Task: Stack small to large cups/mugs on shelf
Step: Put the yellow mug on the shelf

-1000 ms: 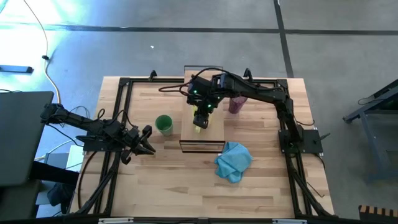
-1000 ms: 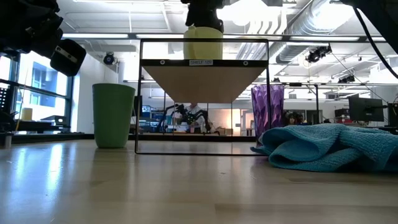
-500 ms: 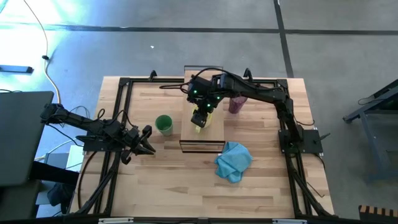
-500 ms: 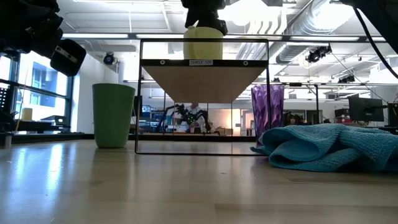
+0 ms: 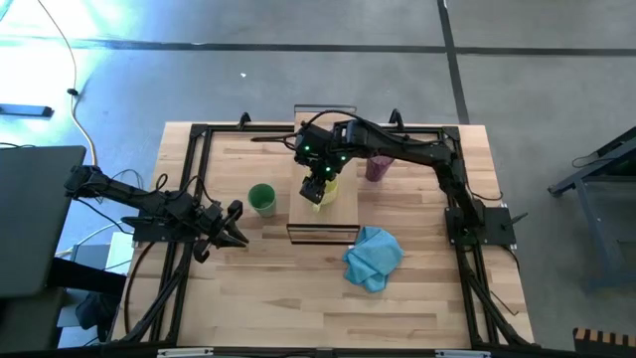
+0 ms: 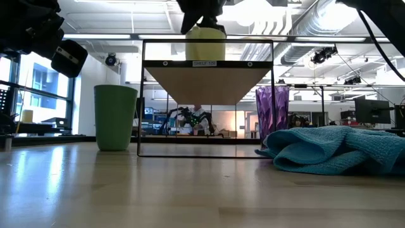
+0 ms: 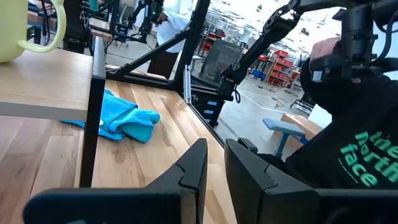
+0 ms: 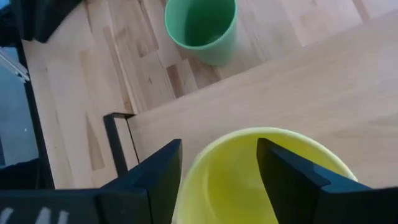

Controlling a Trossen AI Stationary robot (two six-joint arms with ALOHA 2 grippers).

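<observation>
Right gripper (image 8: pixel 217 171): half open over yellow mug (image 5: pixel 323 191) on shelf (image 5: pixel 341 214) | Left gripper (image 5: pixel 238 228): nearly pressed together, empty, parked near green cup (image 5: pixel 261 199)

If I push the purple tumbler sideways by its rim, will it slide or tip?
The purple tumbler looks tall and narrow, so a rim push would probably tip it. Its see-through walls suggest light plastic, so it likely offers little resistance. Pushing near its base should slide it.

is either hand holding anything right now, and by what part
Nothing is held. The right hand stands open over the yellow mug on the shelf, fingers astride its rim; the left hand grips nothing.
</observation>
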